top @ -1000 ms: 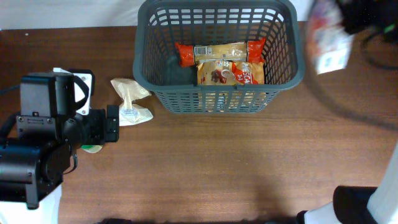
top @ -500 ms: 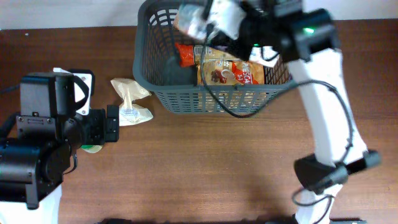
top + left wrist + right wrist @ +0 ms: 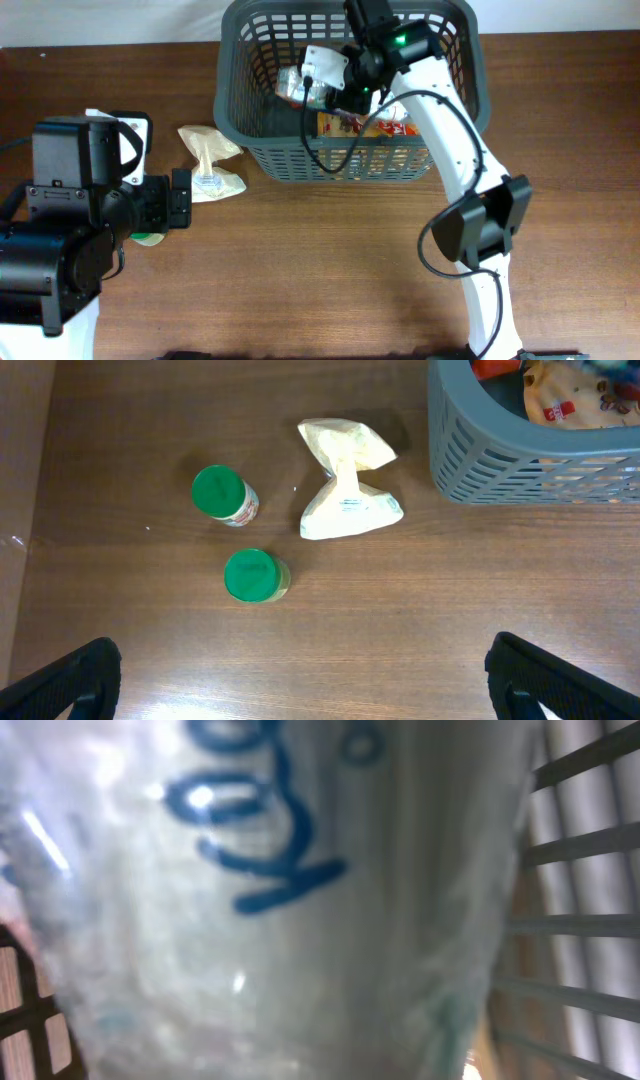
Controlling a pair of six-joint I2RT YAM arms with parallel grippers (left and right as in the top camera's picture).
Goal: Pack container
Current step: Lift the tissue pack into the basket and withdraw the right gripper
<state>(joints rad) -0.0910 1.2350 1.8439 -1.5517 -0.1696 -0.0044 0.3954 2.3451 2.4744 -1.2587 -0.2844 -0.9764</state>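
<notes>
The dark grey basket (image 3: 300, 160) stands at the back centre; its corner shows in the left wrist view (image 3: 530, 460). My right gripper (image 3: 335, 80) reaches down inside it, shut on a clear packet with a white label (image 3: 312, 72). That packet (image 3: 280, 900), with blue lettering, fills the right wrist view and hides the fingers; basket bars (image 3: 590, 925) show at the right. Orange snack packets (image 3: 375, 122) lie in the basket. My left gripper (image 3: 180, 198) is open and empty above the table, left of the basket (image 3: 300, 690).
A beige crumpled packet (image 3: 212, 160) lies left of the basket, also in the left wrist view (image 3: 345, 480). Two green-capped jars (image 3: 220, 493) (image 3: 252, 575) stand near it. The right arm's base (image 3: 480, 225) stands in front of the basket.
My right arm has swung in from the far right with the packet, crossed over the basket and lowered it into the basket's left part. The left arm has not moved.
</notes>
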